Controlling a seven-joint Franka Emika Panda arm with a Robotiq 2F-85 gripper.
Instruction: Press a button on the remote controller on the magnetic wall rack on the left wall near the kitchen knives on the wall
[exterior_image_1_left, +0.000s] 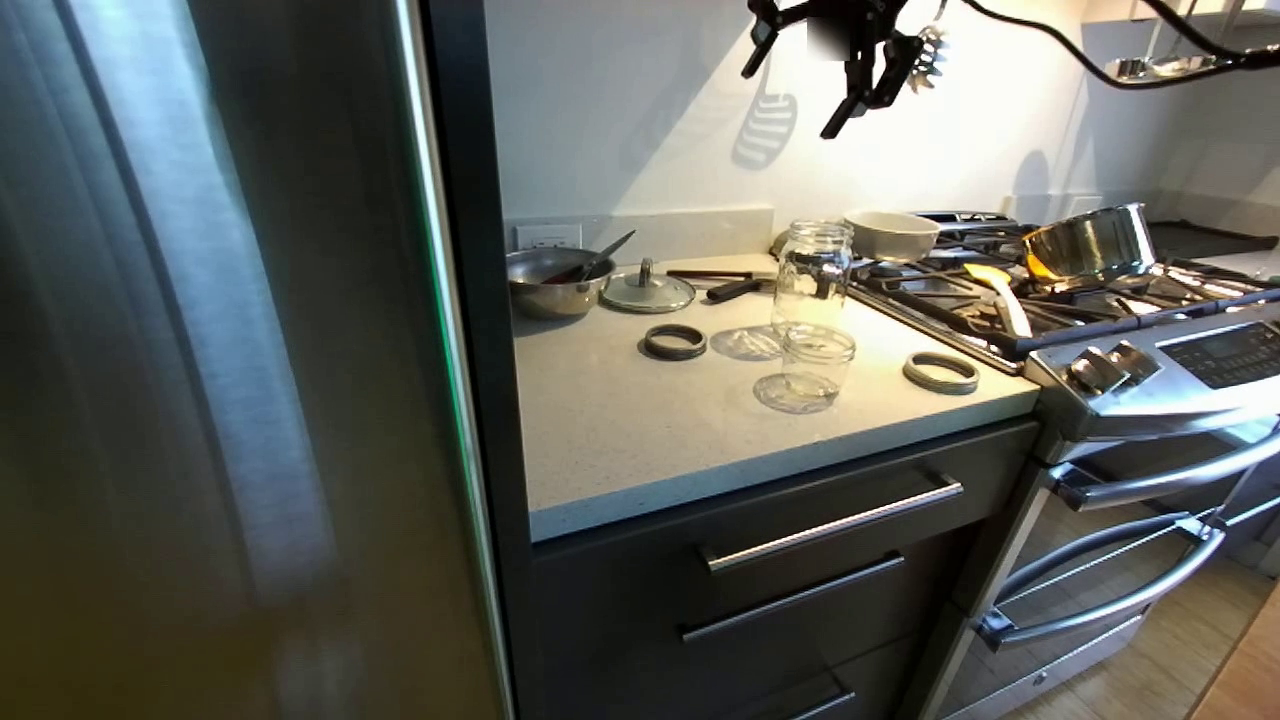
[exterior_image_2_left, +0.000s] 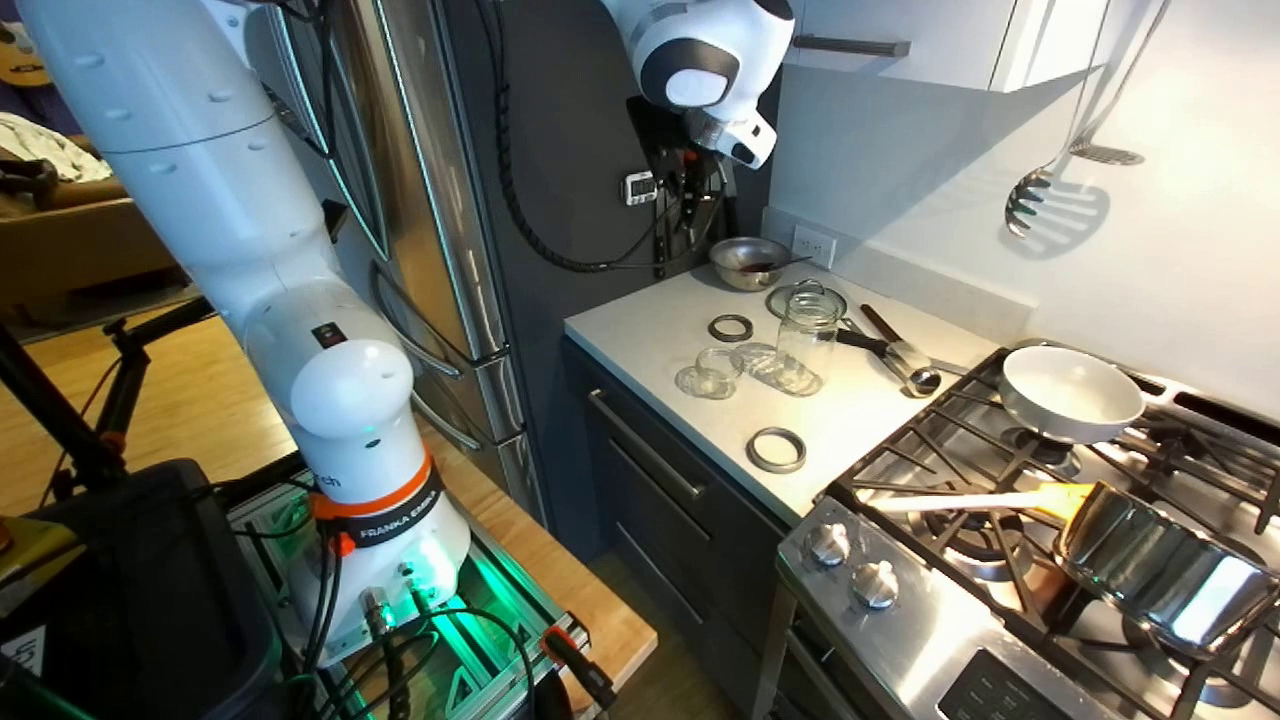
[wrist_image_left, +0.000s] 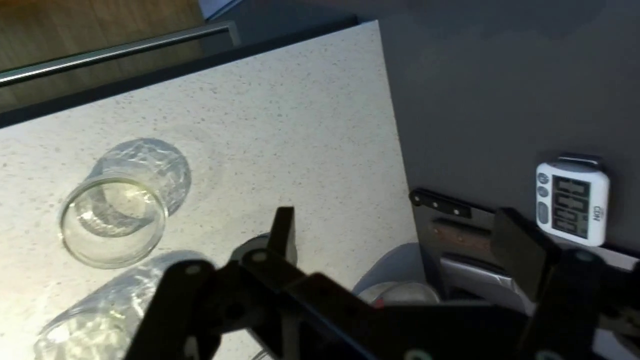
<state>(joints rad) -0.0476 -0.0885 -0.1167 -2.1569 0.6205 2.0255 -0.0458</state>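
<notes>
One white timer (wrist_image_left: 572, 204) is sitting on the dark panel (wrist_image_left: 500, 100) along the side edge of the table (wrist_image_left: 300, 125), right by some knives (wrist_image_left: 442, 204). The tool (wrist_image_left: 395, 220) is hovering over the table, spread wide, so released. Two glass jars (exterior_image_1_left: 810, 285) and two rings (exterior_image_1_left: 675, 351) are hanging out there, one ring near the front corner by the stove (exterior_image_1_left: 1170, 400). One steel bowl (exterior_image_1_left: 555, 300) is holding a utensil (exterior_image_1_left: 608, 254) near the back corner.

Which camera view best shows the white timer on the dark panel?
The wrist view: the white timer is largest there, with its display, buttons and CDN lettering visible, though turned sideways. In an exterior view the white timer is small, its buttons too tiny to make out. No further view shows it.
</notes>
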